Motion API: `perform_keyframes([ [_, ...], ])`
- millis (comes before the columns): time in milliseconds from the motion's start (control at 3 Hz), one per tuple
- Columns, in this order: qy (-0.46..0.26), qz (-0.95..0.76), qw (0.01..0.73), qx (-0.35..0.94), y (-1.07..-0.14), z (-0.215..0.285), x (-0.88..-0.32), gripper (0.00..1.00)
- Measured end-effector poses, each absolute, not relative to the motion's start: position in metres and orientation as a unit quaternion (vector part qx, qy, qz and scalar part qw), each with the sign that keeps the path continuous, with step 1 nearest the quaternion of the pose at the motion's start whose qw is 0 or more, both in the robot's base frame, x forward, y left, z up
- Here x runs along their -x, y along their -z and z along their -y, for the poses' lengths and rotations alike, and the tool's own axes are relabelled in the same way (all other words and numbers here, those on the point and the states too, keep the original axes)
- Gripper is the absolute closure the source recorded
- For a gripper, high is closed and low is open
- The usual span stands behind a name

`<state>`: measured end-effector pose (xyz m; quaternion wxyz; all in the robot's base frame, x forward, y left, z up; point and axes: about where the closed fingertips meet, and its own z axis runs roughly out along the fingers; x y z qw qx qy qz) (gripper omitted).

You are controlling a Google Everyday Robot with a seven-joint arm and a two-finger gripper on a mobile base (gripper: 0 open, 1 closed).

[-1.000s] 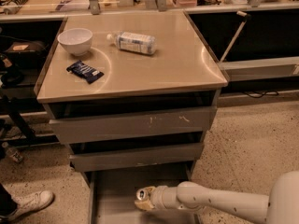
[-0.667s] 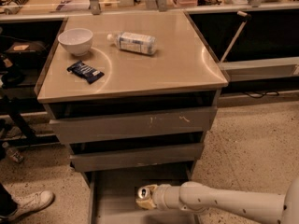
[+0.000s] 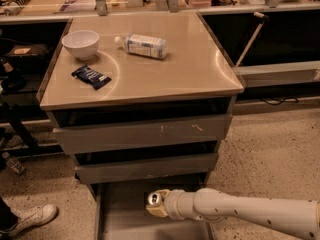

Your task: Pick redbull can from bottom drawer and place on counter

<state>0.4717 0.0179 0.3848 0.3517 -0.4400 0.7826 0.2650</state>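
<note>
The redbull can [image 3: 154, 199], a small silver can with a shiny top and pull tab, is held above the middle of the open bottom drawer [image 3: 120, 219]. My gripper [image 3: 157, 207] reaches in from the right on a white arm and sits around the can, over the drawer floor. The counter [image 3: 185, 69] is the tan steel cabinet top above the drawers.
On the counter lie a white bowl [image 3: 80, 43], a dark snack packet [image 3: 90, 76] and a clear plastic bottle [image 3: 142, 45] on its side. Two grey drawers [image 3: 145, 134] overhang the bottom one. A white shoe [image 3: 30, 217] stands at the lower left on the speckled floor.
The arm has risen, and the can has kept its place at the gripper's tip.
</note>
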Motion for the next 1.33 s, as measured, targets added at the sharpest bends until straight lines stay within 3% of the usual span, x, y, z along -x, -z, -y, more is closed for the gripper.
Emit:
perform_keyframes([
  [667, -0.245, -0.788, 0.332, 0.456, -0.423, -0.02, -0.475, 1.0],
  [1333, -0.193, -0.794, 0.343, 0.463, -0.546, -0.005, -0.489, 1.0],
])
